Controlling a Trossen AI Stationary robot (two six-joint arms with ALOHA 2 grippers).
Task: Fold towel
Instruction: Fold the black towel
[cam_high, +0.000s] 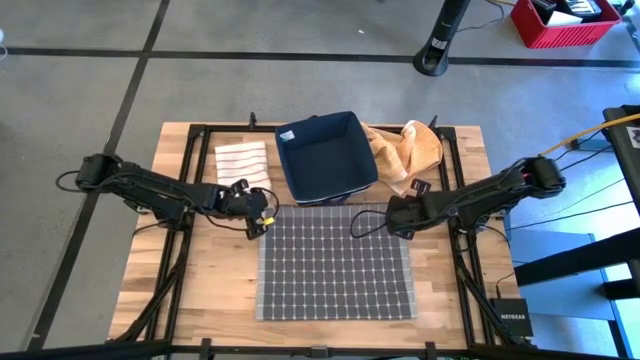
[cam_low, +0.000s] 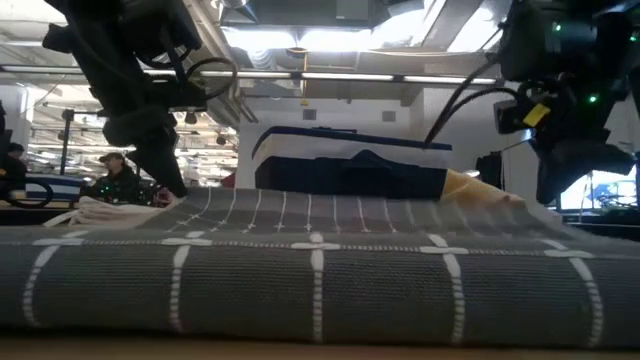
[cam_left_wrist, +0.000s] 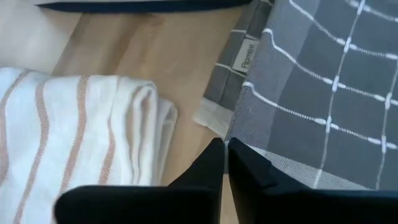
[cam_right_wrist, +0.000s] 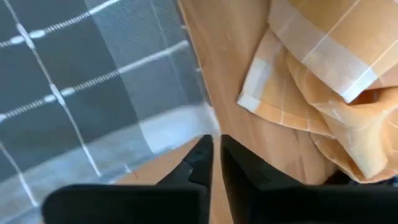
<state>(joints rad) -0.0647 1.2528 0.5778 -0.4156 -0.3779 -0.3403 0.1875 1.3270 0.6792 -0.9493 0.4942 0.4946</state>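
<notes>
At the left side of the wooden desk (cam_high: 190, 270), the left gripper (cam_high: 262, 222) is at the far left corner of the grey towel (cam_high: 338, 262). Its two dark fingers (cam_left_wrist: 208, 168) are pressed together, and in the left wrist view their tips meet exactly at the towel's hem; whether cloth is pinched between them I cannot tell. Just beside this gripper, near the far left part of the desk, lies a folded white towel with thin orange stripes (cam_high: 242, 162), soft and thick, with rounded folds.

The grey towel lies flat and spread in the middle of the desk, stopping short of the near edge. It is a rectangle of woven cloth with a grid of thin white lines and a small label at the far hem. Behind it, at the far edge, stands a dark blue bin (cam_high: 325, 156), square with soft fabric walls.

Right of the bin lies a crumpled orange cloth (cam_high: 405, 152) with pale check lines. The right gripper (cam_high: 396, 216) is at the grey towel's far right corner, fingers (cam_right_wrist: 202, 162) almost together, with only a thin gap, tips at the towel's edge.
</notes>
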